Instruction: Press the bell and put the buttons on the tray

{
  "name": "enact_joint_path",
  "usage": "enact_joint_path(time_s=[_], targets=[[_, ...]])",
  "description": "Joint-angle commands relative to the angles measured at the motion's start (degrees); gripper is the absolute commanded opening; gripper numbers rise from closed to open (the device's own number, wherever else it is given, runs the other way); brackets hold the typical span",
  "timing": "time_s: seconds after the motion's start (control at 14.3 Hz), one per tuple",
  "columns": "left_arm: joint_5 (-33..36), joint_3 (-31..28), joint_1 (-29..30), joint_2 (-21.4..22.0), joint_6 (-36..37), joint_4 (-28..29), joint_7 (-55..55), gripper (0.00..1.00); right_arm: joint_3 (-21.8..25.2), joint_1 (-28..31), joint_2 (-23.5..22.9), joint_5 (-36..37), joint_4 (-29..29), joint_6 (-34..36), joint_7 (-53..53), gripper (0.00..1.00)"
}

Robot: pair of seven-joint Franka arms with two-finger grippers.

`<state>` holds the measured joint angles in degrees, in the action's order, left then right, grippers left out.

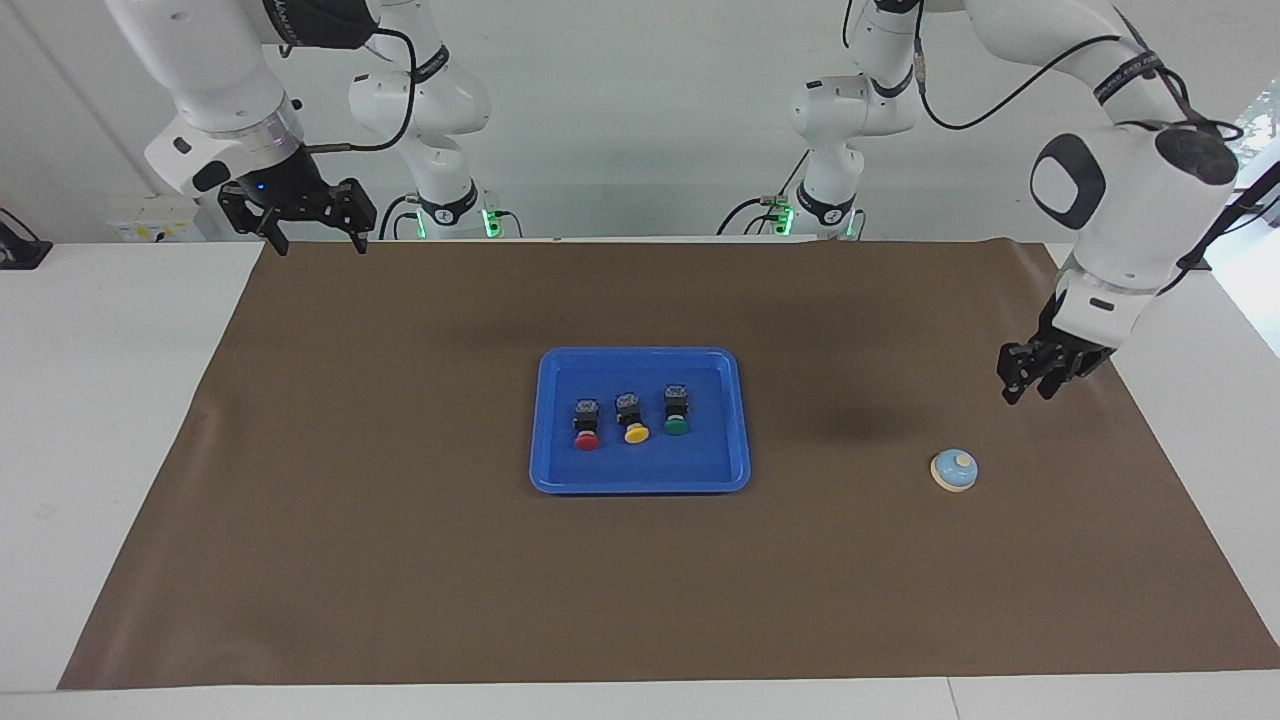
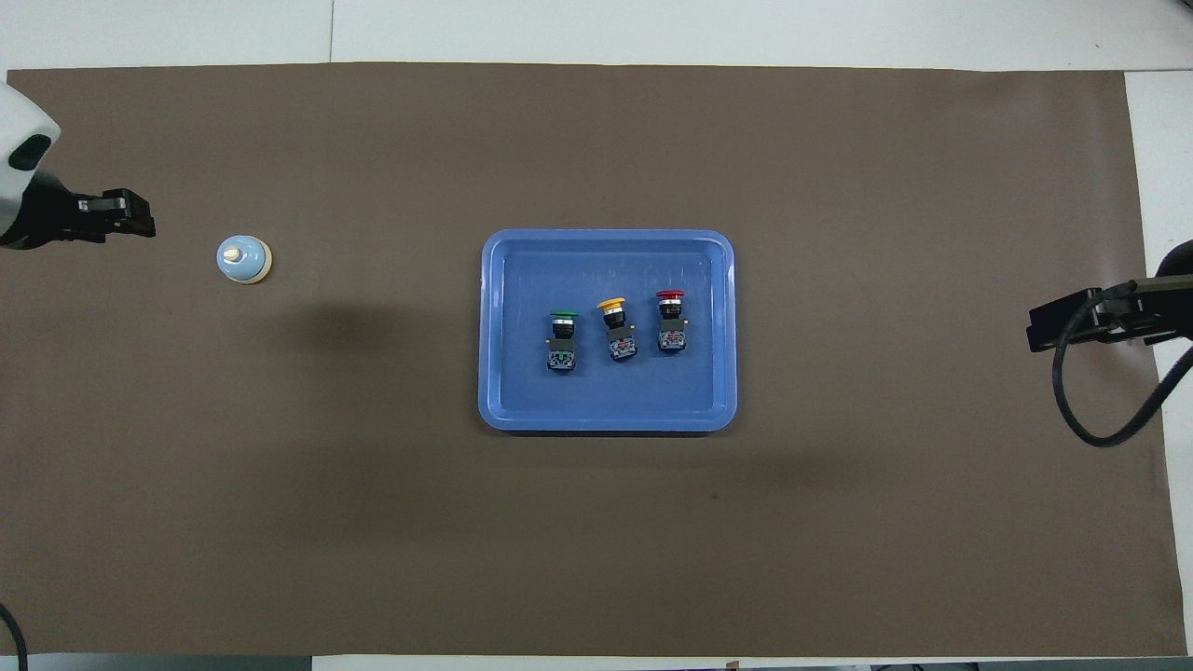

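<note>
Blue tray (image 1: 640, 480): sitting mid-mat, holding my three buttons (image 1: 627, 418).
Bell (image 1: 954, 470): resting alone toward my left arm's end.
Left claw (image 1: 1030, 385): hanging above the mat beside the bell, empty and opening.
Right claw (image 1: 313, 238): waiting raised, fingers spread.

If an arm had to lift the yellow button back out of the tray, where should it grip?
Grip the yellow button across its black blocky body, coming straight down. It lies on its side in the tray, with gaps toward the green button and red button for fingers.
</note>
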<state>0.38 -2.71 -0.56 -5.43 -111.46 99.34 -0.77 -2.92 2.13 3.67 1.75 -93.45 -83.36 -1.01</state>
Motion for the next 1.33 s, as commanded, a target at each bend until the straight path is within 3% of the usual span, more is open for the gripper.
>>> enact_joint_path(time_s=[0.0, 0.21, 0.35, 0.56, 0.7, 0.84, 1.05, 1.26], targets=[[0.24, 0.07, 0.39, 6.73, 9.21, 1.56, -0.02, 1.0, -0.68, 0.95, 0.28, 0.63, -0.07, 0.31, -0.92, 1.0], [0.24, 0.07, 0.92, 10.78, 15.9, 1.47, 0.07, 1.0, -0.77, 0.95, 0.28, 0.63, -0.07, 0.31, -0.92, 1.0], [0.24, 0.16, 0.92, 11.23, 20.29, 1.12, 0.07, 1.0, -0.68, 0.95, 0.28, 0.54, -0.07, 0.31, -0.92, 1.0], [0.24, 0.16, 0.74, 12.11, 19.97, 2.87, 0.16, 1.0, -0.68, 0.95, 0.28, 0.54, -0.07, 0.31, -0.92, 1.0], [0.41, 0.16, 0.48, 10.19, 18.3, 1.22, -0.02, 1.0, -0.68, 0.95, 0.28, 0.54, -0.07, 0.31, -0.92, 1.0], [1.55, 0.16, 0.3, 5.53, 20.39, -4.66, -0.19, 1.0, -0.68, 0.95, 0.28, 0.54, -0.07, 0.31, -0.92, 1.0], [0.86, 0.33, 0.74, 3.42, 20.23, -6.61, -0.1, 1.0, -0.77, 0.95, 0.28, 0.54, -0.07, 0.31, -0.92, 1.0], [0.76, 0.33, 0.74, 2.61, 24.69, -8.9, -0.28, 1.0, -0.68, 0.95, 0.28, 0.54, -0.07, 0.31, -0.92, 1.0]])
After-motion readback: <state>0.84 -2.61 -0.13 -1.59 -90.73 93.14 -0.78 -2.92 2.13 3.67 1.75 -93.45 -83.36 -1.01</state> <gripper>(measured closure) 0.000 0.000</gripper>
